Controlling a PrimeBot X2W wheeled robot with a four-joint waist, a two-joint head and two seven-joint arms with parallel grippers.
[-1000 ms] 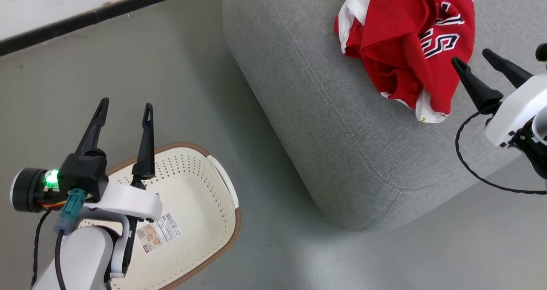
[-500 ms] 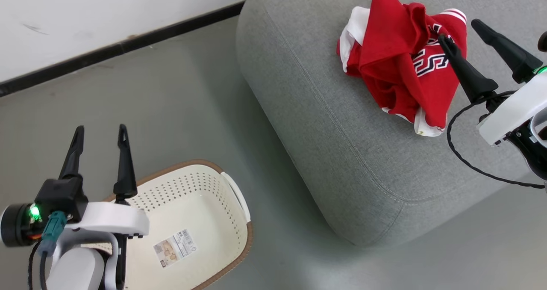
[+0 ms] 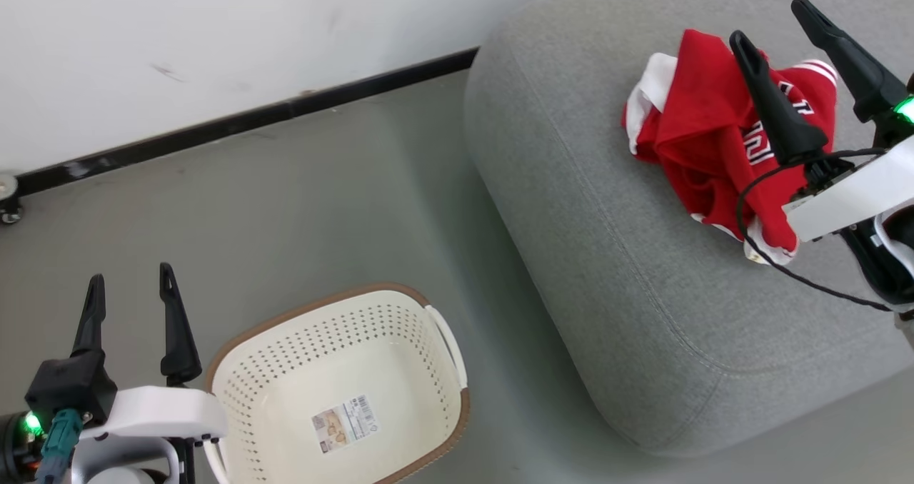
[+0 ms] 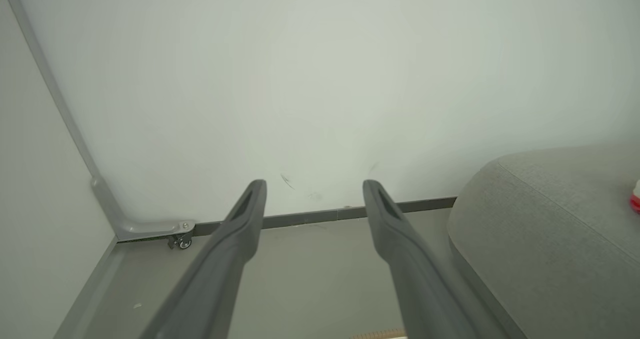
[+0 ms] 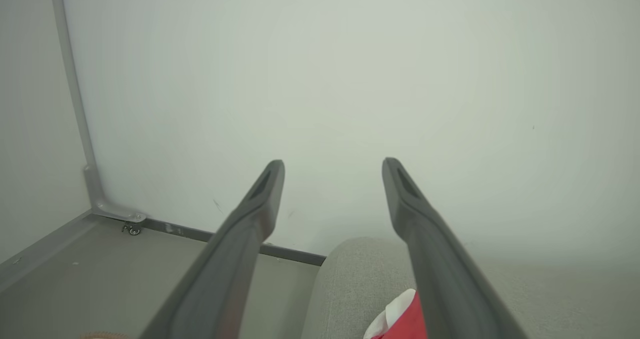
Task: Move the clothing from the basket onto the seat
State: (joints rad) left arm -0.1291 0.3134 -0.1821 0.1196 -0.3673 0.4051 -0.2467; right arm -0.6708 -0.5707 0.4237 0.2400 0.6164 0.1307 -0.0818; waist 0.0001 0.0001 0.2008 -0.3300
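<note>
The red clothing [image 3: 707, 148] with white trim lies bunched on the grey seat [image 3: 614, 270] at the upper right of the head view; a corner of the clothing [image 5: 400, 319] shows low in the right wrist view. The cream basket [image 3: 400, 327] with its brown rim stands on the floor, holding nothing but its label sticker [image 3: 344, 422]. My right gripper [image 3: 770, 20] hangs open above the garment, nothing between its fingers. My left gripper [image 3: 128, 280] is open over the floor, just left of the basket. In both wrist views the fingers [image 4: 240, 219] [image 5: 265, 189] point at the white wall.
A white wall with a dark baseboard [image 3: 250, 116] runs behind the floor. A small caster wheel [image 3: 7, 209] sits at the wall's foot on the far left. The grey floor [image 3: 343, 205] lies between basket and seat.
The head camera has tilted up and back, showing more wall. Both grippers have risen, and the left one has drawn back; the right one now overlaps the garment in view. Clothing and basket stay put.
</note>
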